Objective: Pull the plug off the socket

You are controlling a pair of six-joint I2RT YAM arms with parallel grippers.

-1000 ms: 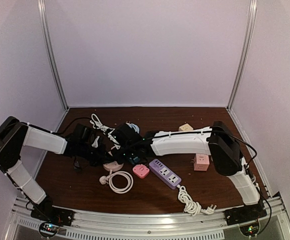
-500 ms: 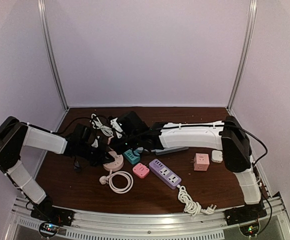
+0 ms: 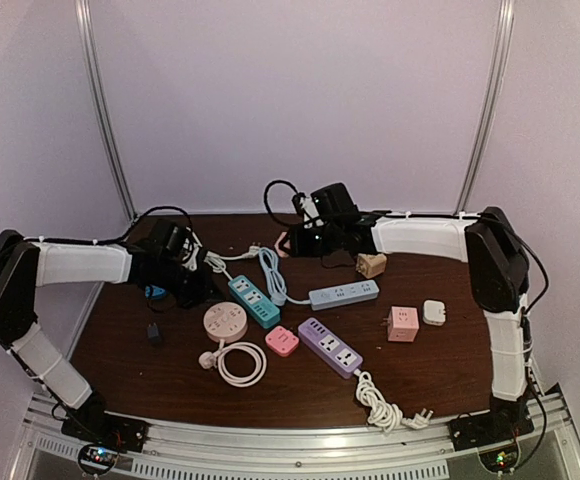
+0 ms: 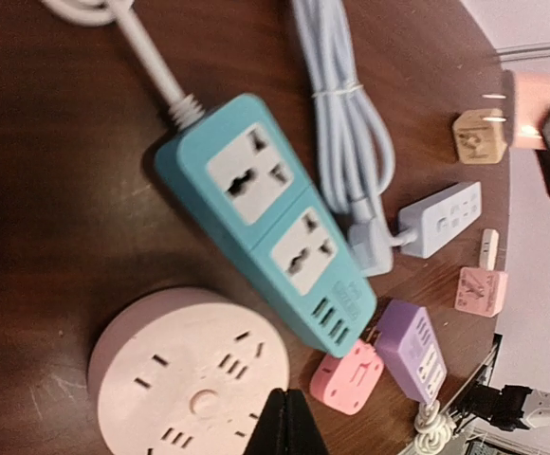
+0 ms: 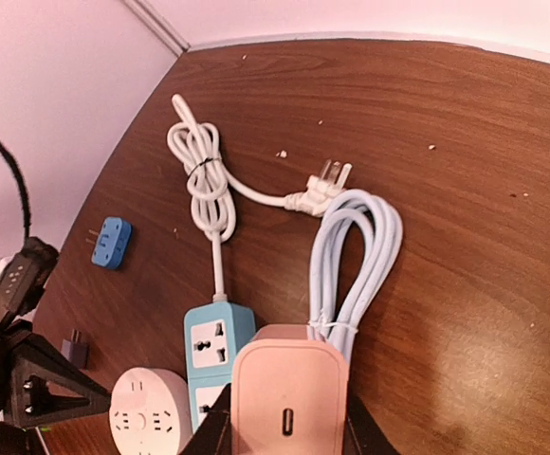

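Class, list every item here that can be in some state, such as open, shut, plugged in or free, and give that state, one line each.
left hand: shut, holding nothing.
right hand: shut on the pink charger.
pink charger: gripped, in no socket.
teal power strip: sockets empty.
round pink socket: nothing plugged in.
purple power strip: sockets empty.

Inspection finding: no text, brand, number or sign can be read in any view. The teal power strip [image 4: 275, 237] bears a faint printed mark beside its small ports at one end, too blurred to read. The pink charger [image 5: 289, 379] shows only a slot-shaped port on its face. The round pink socket [image 4: 185, 379] shows only plain slots.
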